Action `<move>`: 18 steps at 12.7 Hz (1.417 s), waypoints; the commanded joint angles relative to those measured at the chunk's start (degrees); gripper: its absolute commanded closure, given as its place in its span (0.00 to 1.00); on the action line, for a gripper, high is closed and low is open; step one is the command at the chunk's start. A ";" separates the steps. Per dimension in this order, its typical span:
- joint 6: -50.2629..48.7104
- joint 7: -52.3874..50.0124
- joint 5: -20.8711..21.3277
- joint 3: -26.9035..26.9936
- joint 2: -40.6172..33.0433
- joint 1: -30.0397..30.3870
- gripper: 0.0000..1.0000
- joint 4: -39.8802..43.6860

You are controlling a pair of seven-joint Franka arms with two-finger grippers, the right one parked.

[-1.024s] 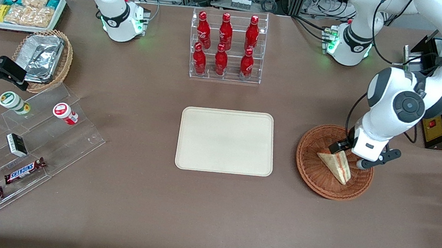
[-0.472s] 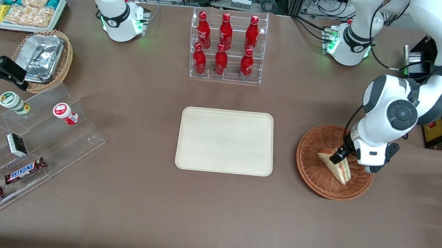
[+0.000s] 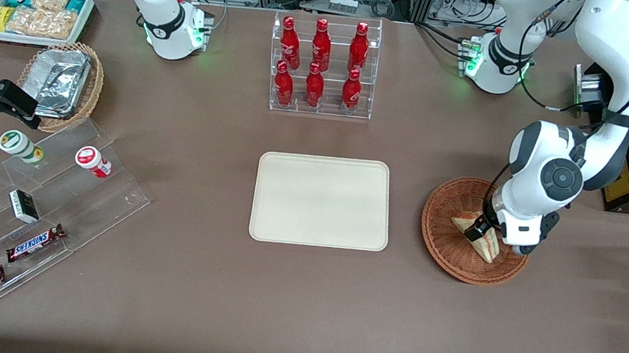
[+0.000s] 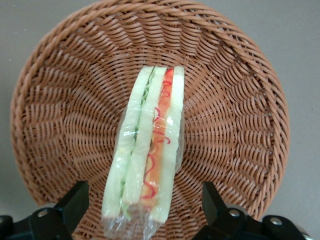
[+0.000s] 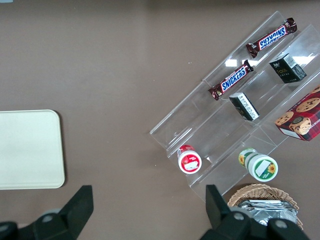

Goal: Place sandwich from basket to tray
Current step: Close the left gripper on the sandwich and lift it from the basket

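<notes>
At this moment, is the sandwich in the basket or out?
In: the sandwich lies in the basket, the open gripper still above it.

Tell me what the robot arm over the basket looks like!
The arm is glossy white with rounded joints, dark grey bands and a round grey cap. A thin black cable runs along it. Its tool, above the sandwich in the basket, has two black fingers.

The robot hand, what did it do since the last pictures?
The gripper came lower over the sandwich and hardly moved sideways, and its open jaws are still above the sandwich. The sandwich stayed in the basket; the tray did not move.
</notes>
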 commanded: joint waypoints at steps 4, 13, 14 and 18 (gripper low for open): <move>0.48 -2.57 0.95 0.22 2.24 -0.21 0.50 0.68; -28.51 2.15 9.40 -0.30 1.19 -4.26 0.91 17.54; -28.62 3.47 9.04 -0.39 0.93 -4.34 0.91 17.72; -28.18 11.82 1.14 -4.94 0.66 -4.34 0.92 17.90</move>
